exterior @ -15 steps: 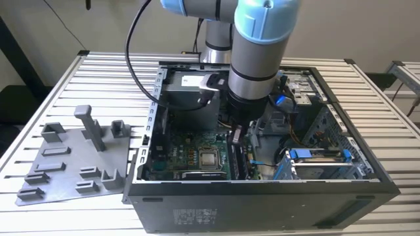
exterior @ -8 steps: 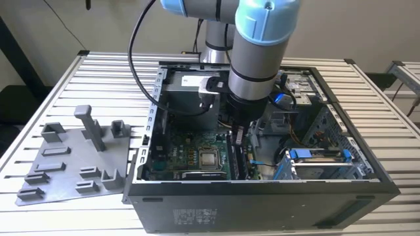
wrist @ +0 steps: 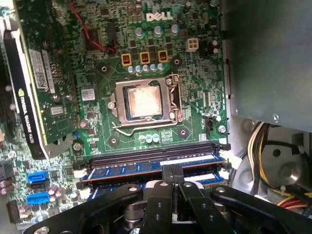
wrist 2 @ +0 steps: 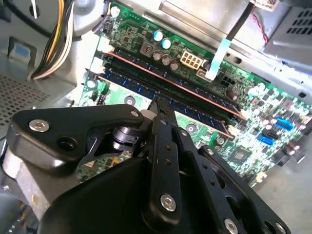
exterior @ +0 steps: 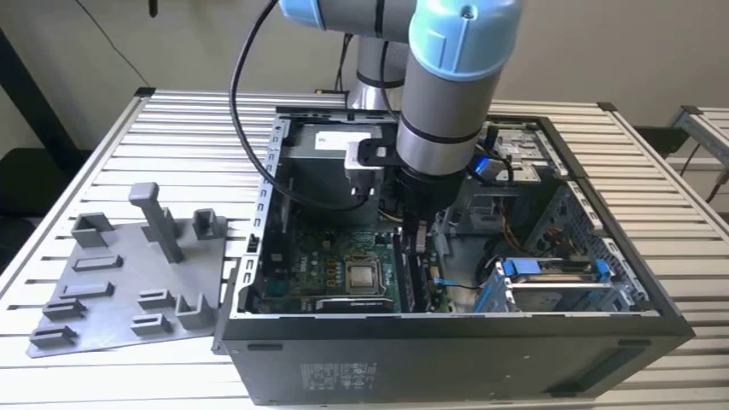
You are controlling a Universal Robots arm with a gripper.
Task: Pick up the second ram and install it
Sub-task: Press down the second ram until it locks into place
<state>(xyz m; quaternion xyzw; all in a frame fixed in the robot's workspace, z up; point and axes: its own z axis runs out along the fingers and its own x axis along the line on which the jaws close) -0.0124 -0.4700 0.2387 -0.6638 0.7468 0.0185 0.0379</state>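
Observation:
The second ram (wrist: 202,178), a dark stick with a coppery lower edge, stands in the motherboard slot nearest the gripper's body; in the second wrist view the second ram (wrist 2: 131,87) runs slantwise across the board. My gripper (wrist: 171,169) is shut, and its joined black fingertips rest on the middle of the stick's top edge. They meet the same spot in the second wrist view, gripper (wrist 2: 162,102). In the exterior view the gripper (exterior: 412,235) reaches down into the open computer case (exterior: 456,342). Another stick (wrist: 122,170) sits seated in the slot beside it.
An empty black slot (wrist: 146,157) lies beyond the sticks, then the CPU socket (wrist: 146,102). A graphics card (wrist: 29,87) stands at one side, yellow cables (wrist: 265,161) at the other. Outside the case, at the exterior view's left, lies a grey holder tray (exterior: 125,290) with an upright post (exterior: 154,218).

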